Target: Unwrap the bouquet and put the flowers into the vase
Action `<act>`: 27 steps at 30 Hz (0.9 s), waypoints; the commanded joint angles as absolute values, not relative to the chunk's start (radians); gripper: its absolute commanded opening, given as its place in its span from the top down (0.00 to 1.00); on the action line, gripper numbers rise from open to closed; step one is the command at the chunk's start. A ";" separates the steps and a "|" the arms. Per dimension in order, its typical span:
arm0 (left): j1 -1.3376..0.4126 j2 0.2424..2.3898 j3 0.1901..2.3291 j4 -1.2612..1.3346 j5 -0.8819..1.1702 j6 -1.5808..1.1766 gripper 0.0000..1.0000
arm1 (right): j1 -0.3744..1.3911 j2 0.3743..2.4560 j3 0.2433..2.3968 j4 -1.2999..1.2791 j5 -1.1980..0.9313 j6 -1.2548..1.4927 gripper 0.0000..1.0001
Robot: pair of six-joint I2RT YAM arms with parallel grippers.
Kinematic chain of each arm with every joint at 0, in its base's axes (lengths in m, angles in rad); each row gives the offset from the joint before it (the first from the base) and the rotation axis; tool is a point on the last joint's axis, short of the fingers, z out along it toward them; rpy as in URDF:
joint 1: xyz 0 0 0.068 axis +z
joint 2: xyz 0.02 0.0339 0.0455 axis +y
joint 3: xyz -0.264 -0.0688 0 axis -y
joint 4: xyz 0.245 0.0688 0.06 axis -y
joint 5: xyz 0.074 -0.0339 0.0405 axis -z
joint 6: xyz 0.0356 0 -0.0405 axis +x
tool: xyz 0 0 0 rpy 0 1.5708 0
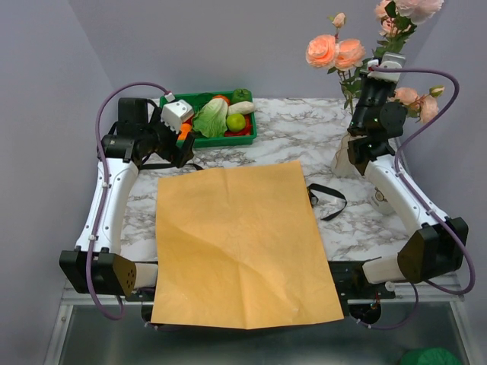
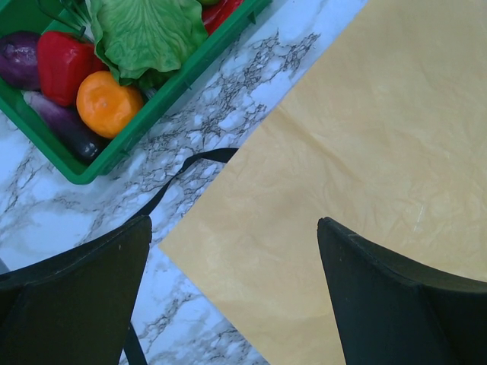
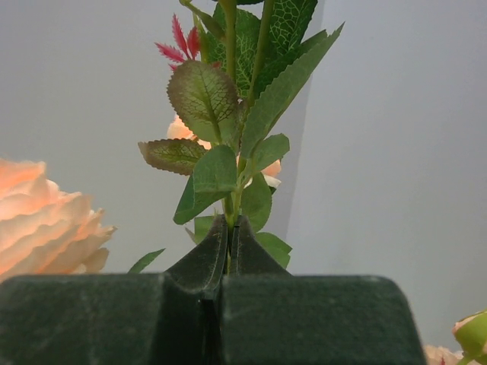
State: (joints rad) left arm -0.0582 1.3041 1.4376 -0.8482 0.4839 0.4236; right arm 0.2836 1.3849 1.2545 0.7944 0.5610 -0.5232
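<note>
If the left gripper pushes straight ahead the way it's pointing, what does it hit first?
Likely the orange paper sheet near its corner, flat on the marble table. The black ribbon lies just off that line. Depth is unclear.

a paper sheet point(image 1: 243, 243) lies in the middle of the table point(image 1: 289, 137), its near edge hanging over the front. behind its far left corner sits a tray point(image 1: 221, 141) holding vegetables point(image 1: 213, 118). a ribbon point(image 1: 329, 201) lies just right of the sheet. the vase point(image 1: 342, 161) stands far right, with flowers point(image 1: 335, 52) rising above it.
</note>
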 commanded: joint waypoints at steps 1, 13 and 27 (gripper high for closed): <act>-0.051 1.318 1.448 -0.833 0.479 0.440 0.01 | 0.258 1.411 1.241 0.976 0.617 -0.561 0.99; -0.051 1.322 1.433 -0.824 0.480 0.443 0.01 | 0.252 1.356 1.111 0.852 0.667 -0.453 0.93; -0.051 1.281 1.419 -0.828 0.488 0.423 0.01 | 0.359 1.108 1.013 0.417 0.732 -0.189 0.03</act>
